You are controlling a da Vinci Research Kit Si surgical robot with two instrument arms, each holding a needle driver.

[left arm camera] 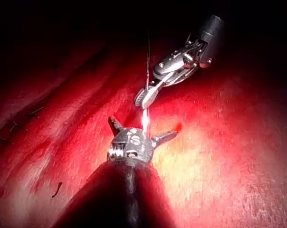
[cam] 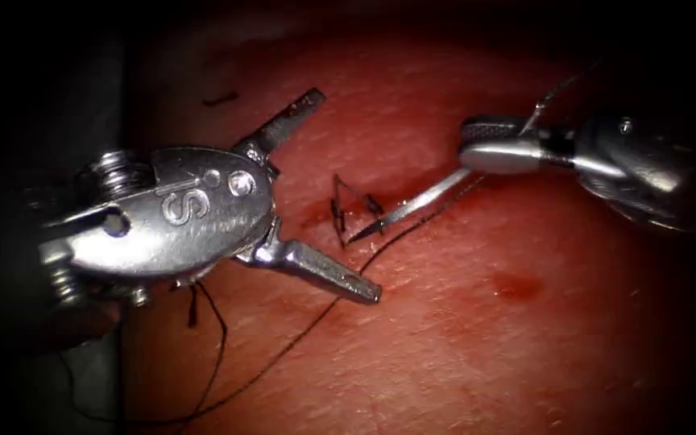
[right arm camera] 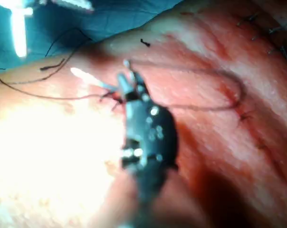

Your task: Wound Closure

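The right hand is clamped on the needle near its blunt end; the needle's tip sits at the cut in the tissue. The left hand gapes wide, holding nothing, thread trailing beneath.

Two tools work over one piece of tissue: the left tool with its two jaws spread wide and holding nothing, and the right tool with its jaws closed on one needle near its rear end. One long dark thread trails across the tissue, and one finished stitch sits at the cut
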